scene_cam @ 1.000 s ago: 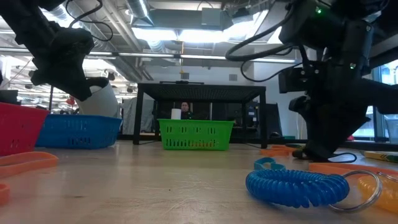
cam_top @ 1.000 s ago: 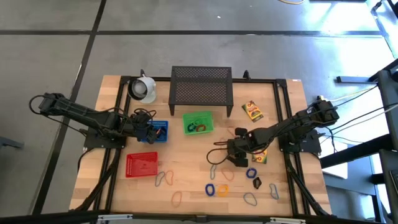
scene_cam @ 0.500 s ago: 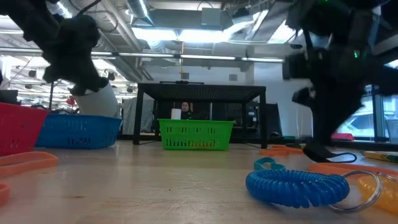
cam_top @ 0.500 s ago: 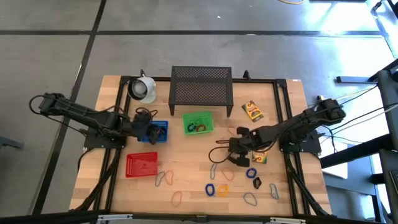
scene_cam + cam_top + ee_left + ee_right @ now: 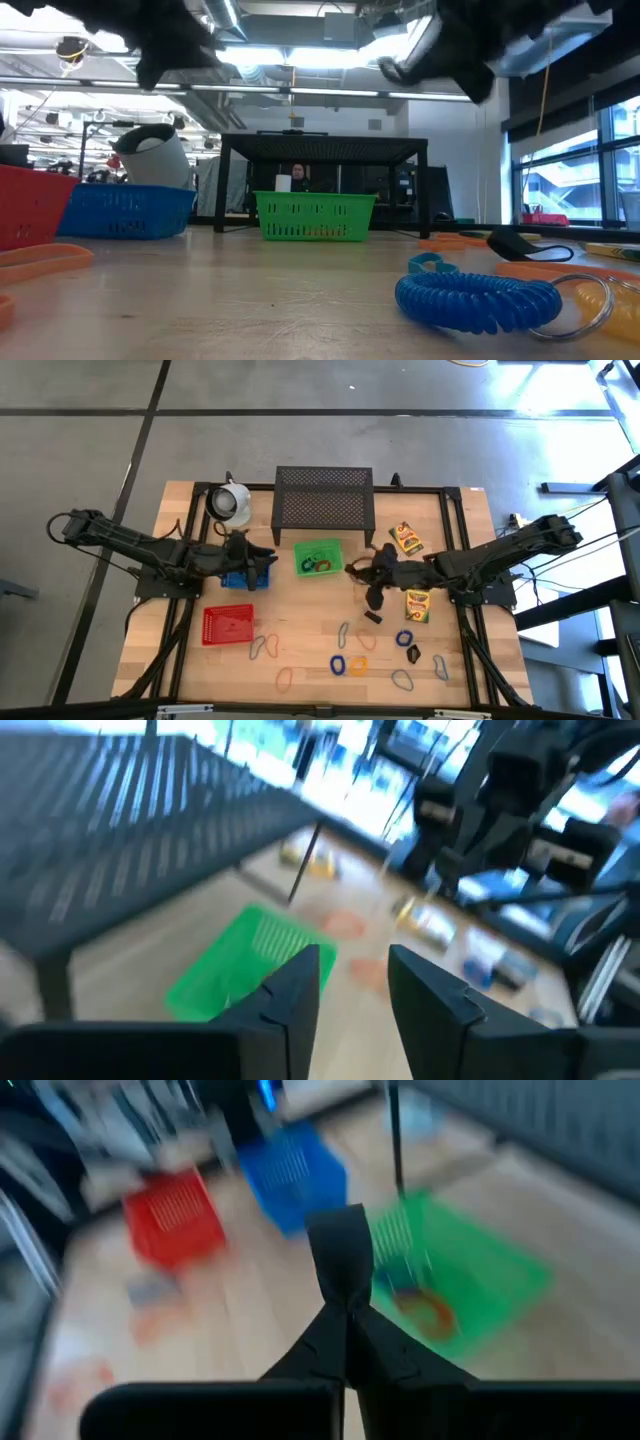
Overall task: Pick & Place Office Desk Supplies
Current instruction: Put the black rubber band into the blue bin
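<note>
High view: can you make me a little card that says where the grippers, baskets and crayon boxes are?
left gripper: open, above the blue basket
right gripper: shut, just right of the green basket
red basket: front left, apart from both arms
crayon boxes: two, one right of the stand, one nearer the front
bands: loose along the front

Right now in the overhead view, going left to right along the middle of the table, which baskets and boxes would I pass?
Blue basket → green basket → yellow crayon box by the stand's corner; a second crayon box lies just right of that, nearer the front edge.
</note>
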